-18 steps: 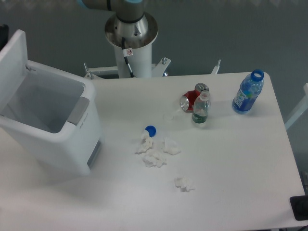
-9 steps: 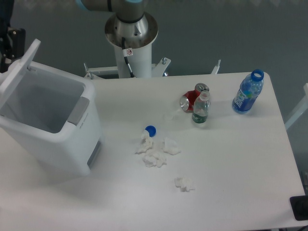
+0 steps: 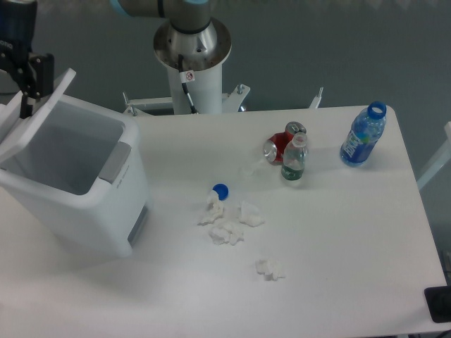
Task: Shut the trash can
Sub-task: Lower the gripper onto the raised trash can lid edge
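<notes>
One trash can (image 3: 77, 179) — a large white boxy bin with a grey latch strip (image 3: 115, 161) on its front — is seen at the left end of the white table (image 3: 352, 246), its mouth uncovered. The hinged lid (image 3: 39, 113) is raised at a slant over the bin's far left rim. A dark gripper (image 3: 28, 74) is pictured at the top left corner, right against the lid's upper edge; whether its jaws are apart or together cannot be told, as the lid hides them in part.

Two bottles are counted on the right half of the table: a blue bottle (image 3: 363, 135), capped, near the far right edge, and a small clear bottle (image 3: 294, 158) with a green label, standing upright. One crushed red soda can (image 3: 282, 144) is seen lying just behind the small bottle, touching it or nearly so. One blue bottle cap (image 3: 220, 190) is found near the middle of the table, beside a cluster of three crumpled white tissues (image 3: 227, 222) — a fourth tissue (image 3: 268, 268) is set apart nearer the front edge. The arm's white base column (image 3: 192, 60) is mounted behind the table.
</notes>
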Robot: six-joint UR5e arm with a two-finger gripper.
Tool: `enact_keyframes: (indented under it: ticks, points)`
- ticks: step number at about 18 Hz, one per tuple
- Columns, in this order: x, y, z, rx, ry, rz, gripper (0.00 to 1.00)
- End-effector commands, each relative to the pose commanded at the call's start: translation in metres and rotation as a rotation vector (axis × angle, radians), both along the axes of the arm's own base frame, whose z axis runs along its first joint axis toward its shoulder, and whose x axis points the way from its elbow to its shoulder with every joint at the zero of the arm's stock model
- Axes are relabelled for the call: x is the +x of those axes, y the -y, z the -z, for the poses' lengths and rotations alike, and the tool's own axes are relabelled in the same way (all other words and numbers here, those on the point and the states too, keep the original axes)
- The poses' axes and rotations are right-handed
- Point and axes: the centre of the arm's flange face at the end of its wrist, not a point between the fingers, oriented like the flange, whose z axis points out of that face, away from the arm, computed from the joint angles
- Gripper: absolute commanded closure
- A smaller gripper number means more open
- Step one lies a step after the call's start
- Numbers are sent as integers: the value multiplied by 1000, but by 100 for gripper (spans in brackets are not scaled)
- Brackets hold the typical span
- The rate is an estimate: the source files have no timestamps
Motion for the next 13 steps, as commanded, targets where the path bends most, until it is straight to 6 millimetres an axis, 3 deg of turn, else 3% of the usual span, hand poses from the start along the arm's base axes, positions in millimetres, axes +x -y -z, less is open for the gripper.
enact_keyframes:
  ticks: [9, 13]
  points:
    - [-19, -1, 5, -13, -17, -34, 7]
    - [-22, -6, 12, -29, -17, -38, 28]
